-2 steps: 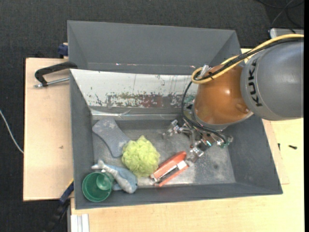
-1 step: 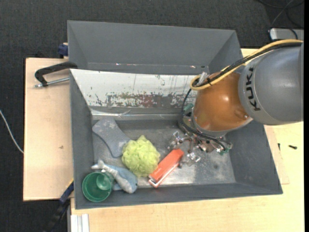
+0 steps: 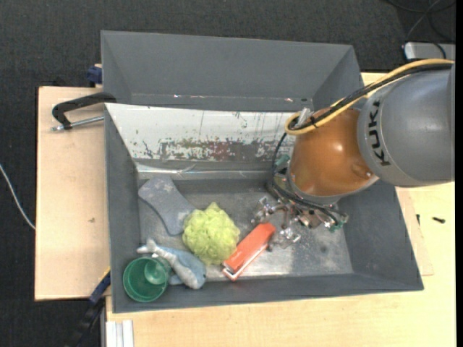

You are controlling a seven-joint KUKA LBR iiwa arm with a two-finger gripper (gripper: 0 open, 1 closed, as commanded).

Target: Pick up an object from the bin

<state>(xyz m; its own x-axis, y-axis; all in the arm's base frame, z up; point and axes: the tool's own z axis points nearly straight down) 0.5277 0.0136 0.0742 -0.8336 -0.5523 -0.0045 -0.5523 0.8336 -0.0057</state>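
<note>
The grey bin (image 3: 217, 107) slopes inward, which is likely why the loose things have gathered low on its floor around the yellow-green fuzzy ball (image 3: 210, 231). My gripper (image 3: 296, 219) hangs to the right of that ball, down near the floor; whether it is apart or together I cannot tell. A flat grey-blue piece (image 3: 163, 202) lies up-left of the ball. The likeliest pick, I judge, is the orange bar (image 3: 248, 250) resting against the ball's lower right side. Its long axis runs diagonally, the far end pointing up-right toward my gripper. A green cup (image 3: 145, 278) sits down-left of the ball.
</note>
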